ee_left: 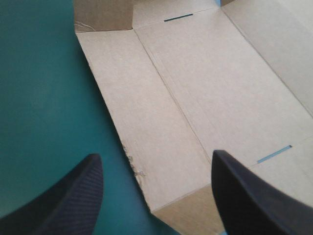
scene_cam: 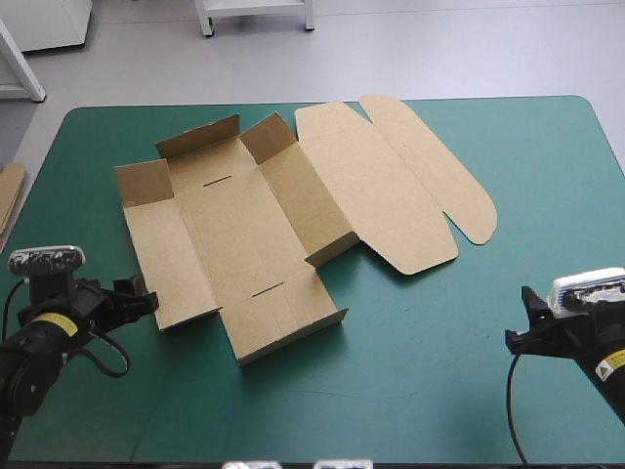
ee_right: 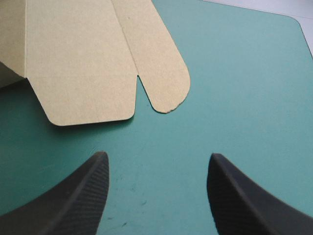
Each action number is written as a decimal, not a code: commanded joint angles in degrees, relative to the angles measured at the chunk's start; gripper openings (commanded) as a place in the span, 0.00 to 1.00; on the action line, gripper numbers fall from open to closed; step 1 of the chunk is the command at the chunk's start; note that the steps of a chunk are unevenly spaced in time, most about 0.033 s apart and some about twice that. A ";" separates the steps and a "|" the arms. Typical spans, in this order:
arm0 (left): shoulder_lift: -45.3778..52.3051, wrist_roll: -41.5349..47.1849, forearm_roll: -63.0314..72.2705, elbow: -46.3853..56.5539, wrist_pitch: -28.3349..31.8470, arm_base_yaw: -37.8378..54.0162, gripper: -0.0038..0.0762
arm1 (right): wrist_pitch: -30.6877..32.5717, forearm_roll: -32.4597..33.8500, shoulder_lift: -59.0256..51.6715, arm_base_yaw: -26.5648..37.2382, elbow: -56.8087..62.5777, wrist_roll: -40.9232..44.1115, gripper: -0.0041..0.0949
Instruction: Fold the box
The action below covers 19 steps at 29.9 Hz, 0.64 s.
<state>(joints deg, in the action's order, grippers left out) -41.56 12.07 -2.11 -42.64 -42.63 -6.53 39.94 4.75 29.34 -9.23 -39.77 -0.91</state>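
Observation:
The brown box (scene_cam: 264,225) lies on the teal-green table as a cut sheet, its middle walls partly raised and its lid panel (scene_cam: 376,186) flat toward the far right. My left gripper (scene_cam: 137,298) is open at the box's near left corner, with the flat side panel (ee_left: 146,132) just ahead of the black fingers (ee_left: 73,196). My right gripper (scene_cam: 522,322) is open near the table's right front, apart from the box. The lid's rounded flaps (ee_right: 161,73) lie ahead of it on the cover.
An edge of more brown board (scene_cam: 8,195) shows at the table's left edge. Bare teal-green cover (scene_cam: 439,371) stretches between the box and my right gripper.

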 commanded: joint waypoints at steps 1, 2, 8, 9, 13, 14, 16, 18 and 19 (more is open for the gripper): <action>-5.12 0.28 -5.06 -5.81 1.12 -0.12 0.63 | -6.83 0.52 3.98 0.20 -3.95 0.37 0.61; -6.81 0.28 -6.69 -7.11 -0.22 -0.12 0.63 | -6.83 0.22 5.22 0.20 -4.82 0.37 0.61; -16.26 0.28 -13.41 -10.89 -6.12 0.20 0.63 | -6.39 -0.98 11.19 0.20 -7.89 0.37 0.61; -17.70 0.28 -13.28 -10.89 -6.30 0.76 0.63 | -6.41 -0.98 12.11 0.20 -8.17 0.37 0.61; -21.93 0.28 -10.53 -10.89 -5.84 5.01 0.63 | -6.28 -0.98 14.38 0.20 -8.69 0.37 0.61; -22.68 0.28 -9.57 -10.89 -5.39 6.57 0.63 | -6.16 -0.98 14.69 0.20 -8.79 0.37 0.61; -23.70 -1.32 -7.07 -10.89 -4.43 10.32 0.63 | -6.41 -1.10 14.99 0.20 -8.93 0.37 0.61; -24.54 -3.63 -2.38 -10.89 -3.22 14.52 0.63 | -6.40 -1.20 14.97 0.20 -8.93 0.37 0.61; -24.86 -5.89 1.71 -10.89 -2.81 17.06 0.63 | -6.40 -1.20 14.97 0.20 -8.93 0.14 0.61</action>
<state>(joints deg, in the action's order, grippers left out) -66.55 9.71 -7.31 -51.54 -48.83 5.46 37.55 3.33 44.23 -9.23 -46.51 -0.71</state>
